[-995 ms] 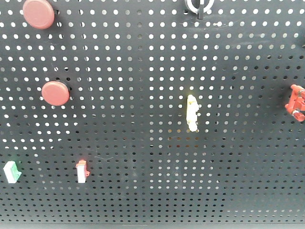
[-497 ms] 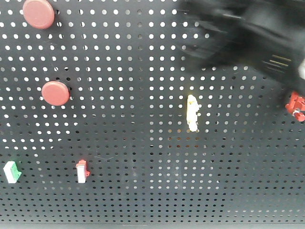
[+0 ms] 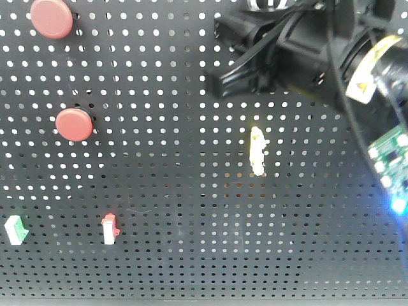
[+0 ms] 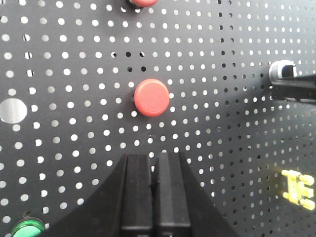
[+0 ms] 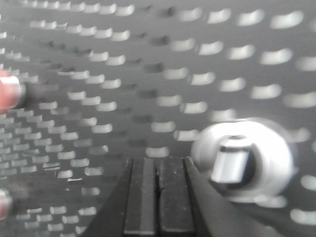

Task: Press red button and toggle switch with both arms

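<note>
Stage: approach to contact; neither the red button (image 4: 151, 97) nor the toggle switch (image 5: 231, 160) looks touched yet.
Left gripper (image 4: 154, 159): jaws pressed together into one blunt tip, sitting just below the button in the wrist view and apart from it.
Right gripper (image 5: 158, 163): jaws likewise closed flat on each other; the silver lever lies just right of the tip, near but apart.
Button location: lower of two red domes on the pegboard (image 3: 191, 242), at the left of the front view; the upper red button (image 3: 51, 18) is not your target, judging by the wrist aim.
Left advice: bring your tip onto the dome's centre, then push square to the board; off-centre contact may skid.
Right advice: shift sideways until your tip meets the lever's flank, then sweep it over. The wrist picture is blurred, so lever position cannot be read.
Risk: right arm (image 3: 306, 51) hides the switch from the front; rely on the wrist views.
</note>
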Robot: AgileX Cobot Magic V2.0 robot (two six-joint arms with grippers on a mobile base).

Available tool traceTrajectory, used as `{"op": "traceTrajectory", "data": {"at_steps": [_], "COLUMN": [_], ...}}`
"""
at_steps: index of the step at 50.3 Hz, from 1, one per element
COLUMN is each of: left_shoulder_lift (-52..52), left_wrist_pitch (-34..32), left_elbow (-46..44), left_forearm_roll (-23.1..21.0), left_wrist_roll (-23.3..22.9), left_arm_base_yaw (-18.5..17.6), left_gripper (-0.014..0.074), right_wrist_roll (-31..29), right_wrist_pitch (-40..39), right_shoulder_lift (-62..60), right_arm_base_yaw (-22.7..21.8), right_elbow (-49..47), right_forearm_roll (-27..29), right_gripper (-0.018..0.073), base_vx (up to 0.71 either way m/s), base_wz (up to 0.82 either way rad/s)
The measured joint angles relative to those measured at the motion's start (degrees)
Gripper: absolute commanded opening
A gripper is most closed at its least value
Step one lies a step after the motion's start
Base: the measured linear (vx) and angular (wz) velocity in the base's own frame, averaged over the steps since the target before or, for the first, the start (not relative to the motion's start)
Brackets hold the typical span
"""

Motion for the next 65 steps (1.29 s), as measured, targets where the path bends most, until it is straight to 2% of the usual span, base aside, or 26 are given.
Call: {"op": "traceTrajectory", "data": {"at_steps": [14,29,37,45,65], "left_shoulder_lift": [0.0,0.0,0.1,0.1,0.2], "left_wrist_pitch": [0.0,-0.3,-0.3,-0.3,-0.3], "left_elbow": [0.0,0.0,0.0,0.0,0.0], "left_forearm_roll": [0.0,0.0,0.0,0.0,0.0], "left_wrist_roll": [0.1,0.1,0.1,0.1,0.1], "left_arm_base_yaw": [0.0,0.0,0.0,0.0,0.0], "left_gripper": [0.0002,0.0002,0.0002,0.0002,0.0002], "right_wrist_roll": [-0.1,-0.4,-0.4,-0.2,-0.2], "right_wrist_pitch": [-0.3,8.2,10.0,11.3,8.1], "right_shoulder_lift": [-0.9,-4.4,-5.2,-8.7,-24.9], "right_arm_base_yaw": [-1.6,-2.2,-2.3,-5.0,-5.0], "right_elbow": [0.2,0.5,0.8,1.1,17.7], "right_forearm_roll": [0.4,1.7,1.9,-1.0,-2.6], "right_gripper": [-0.0003,-0.0003,-0.0003,-0.0003,-0.0003], "base_vx": [0.0,0.0,0.0,0.0,0.0], "base_wz": [0.0,0.0,0.0,0.0,0.0]}}
